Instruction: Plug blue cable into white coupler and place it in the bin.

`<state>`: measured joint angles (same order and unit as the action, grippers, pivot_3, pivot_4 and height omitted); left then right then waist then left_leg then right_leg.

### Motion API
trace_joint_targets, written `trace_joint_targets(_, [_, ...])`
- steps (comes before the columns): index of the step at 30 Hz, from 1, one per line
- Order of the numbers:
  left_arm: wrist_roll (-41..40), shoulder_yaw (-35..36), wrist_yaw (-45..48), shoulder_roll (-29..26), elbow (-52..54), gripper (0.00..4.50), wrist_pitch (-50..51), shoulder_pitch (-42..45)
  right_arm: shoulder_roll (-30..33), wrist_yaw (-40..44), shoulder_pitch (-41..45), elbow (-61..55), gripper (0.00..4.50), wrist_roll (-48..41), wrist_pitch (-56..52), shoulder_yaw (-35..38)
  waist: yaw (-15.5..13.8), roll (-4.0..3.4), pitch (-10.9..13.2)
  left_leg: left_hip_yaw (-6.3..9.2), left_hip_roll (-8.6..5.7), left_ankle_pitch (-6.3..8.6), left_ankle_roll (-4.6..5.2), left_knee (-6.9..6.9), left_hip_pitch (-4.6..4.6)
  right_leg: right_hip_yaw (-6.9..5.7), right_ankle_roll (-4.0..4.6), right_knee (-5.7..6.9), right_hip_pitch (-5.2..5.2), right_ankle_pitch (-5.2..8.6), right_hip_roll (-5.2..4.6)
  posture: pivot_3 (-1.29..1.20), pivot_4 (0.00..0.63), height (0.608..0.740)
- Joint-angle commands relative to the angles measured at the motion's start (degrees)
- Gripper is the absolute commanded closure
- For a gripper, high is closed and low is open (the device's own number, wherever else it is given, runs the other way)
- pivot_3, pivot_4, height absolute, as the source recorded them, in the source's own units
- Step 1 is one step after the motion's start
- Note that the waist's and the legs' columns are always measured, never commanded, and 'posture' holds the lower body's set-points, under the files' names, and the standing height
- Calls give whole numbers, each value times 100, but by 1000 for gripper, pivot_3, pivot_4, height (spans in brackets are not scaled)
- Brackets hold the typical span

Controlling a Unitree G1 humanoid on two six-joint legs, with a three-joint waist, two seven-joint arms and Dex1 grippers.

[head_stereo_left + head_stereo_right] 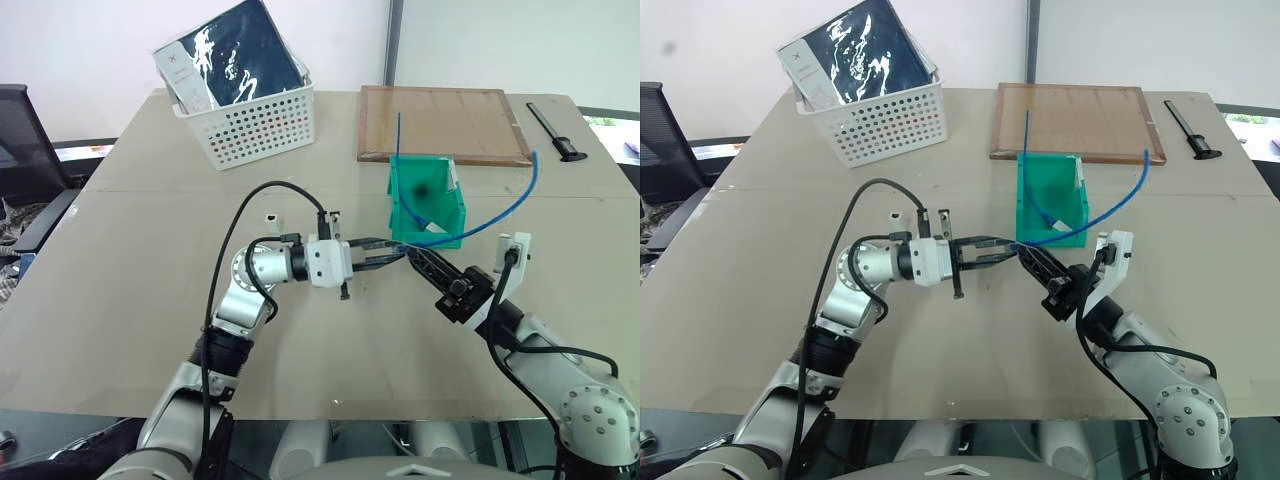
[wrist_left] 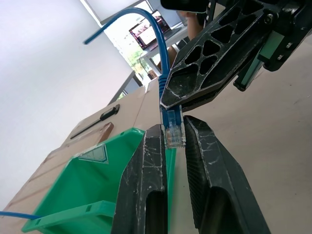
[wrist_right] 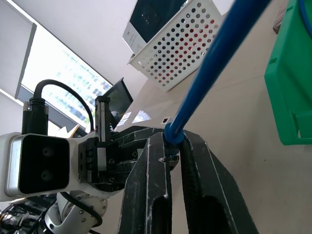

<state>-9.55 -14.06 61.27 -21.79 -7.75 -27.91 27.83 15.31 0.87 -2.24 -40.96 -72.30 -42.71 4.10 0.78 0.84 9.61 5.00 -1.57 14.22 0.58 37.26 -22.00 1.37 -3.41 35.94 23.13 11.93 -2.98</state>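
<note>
A tan table (image 1: 120,300) carries the bin (image 1: 425,205), a small green open-topped tub, with the bright-blue cable (image 1: 505,215) arcing over it to the robot's right. Just in front of the bin, the left gripper (image 2: 174,141) is clamped on the cable's clear plug (image 2: 174,132). The right gripper (image 3: 171,146) pinches the blue cord just behind the plug, tip to tip with the left.

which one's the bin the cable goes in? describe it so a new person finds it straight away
On the table, look just in front of the wooden board at the far side. The bin is the small green open-topped one there, with a blue cable trailing out of it, unlike the larger white perforated basket to its left.
</note>
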Motion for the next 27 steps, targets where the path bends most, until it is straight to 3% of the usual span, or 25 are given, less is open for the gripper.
trace_joint_targets(1, [-378,48,77,-93,368,3689,389,-130,38,27,81,-121,4500,-148,156,-24,3,0,0,0,2,0,0,-1,0,0,0,0,0,0,0,0,150,738])
trace_joint_targets(4, [-540,261,-133,-169,512,2739,876,-234,86,48,93,-95,4500,-145,182,-59,6,0,0,2,3,0,0,-2,0,1,-3,0,0,2,0,0,150,738])
trace_joint_targets(7, [-775,668,-451,-411,652,1191,1621,-636,137,107,82,-77,4500,-81,194,-95,27,-1,1,7,6,0,0,-2,2,2,-12,0,0,7,2,0,150,738])
trace_joint_targets(8, [-932,965,-674,-535,736,905,2004,-830,148,142,80,-54,4500,-52,204,-104,41,-2,1,10,11,0,0,-6,5,6,-13,0,1,8,3,0,150,738])
trace_joint_targets(12, [-1325,2010,-1386,-962,858,905,2996,-1259,153,275,78,30,4500,49,267,-155,81,-3,2,16,21,0,0,-15,2,4,-16,1,12,10,12,0,150,738])
trace_joint_targets(15, [-1357,2425,-1366,-1346,425,905,3250,-1187,118,369,153,158,4500,120,311,-224,59,-2,2,16,21,0,0,-14,1,0,-16,1,12,11,13,0,150,738])
trace_joint_targets(21, [-844,2171,-371,-2069,-1476,905,2954,-289,165,600,385,381,4500,266,289,-336,-9,-1,2,-9,13,0,0,-12,1,0,-14,0,11,14,12,0,150,738])
trace_joint_targets(27, [-128,1623,366,-2126,-3553,905,2178,911,182,596,386,334,4500,355,318,-329,5,1,2,-12,-3,0,-1,-15,-17,0,3,-1,27,-1,12,0,150,738])
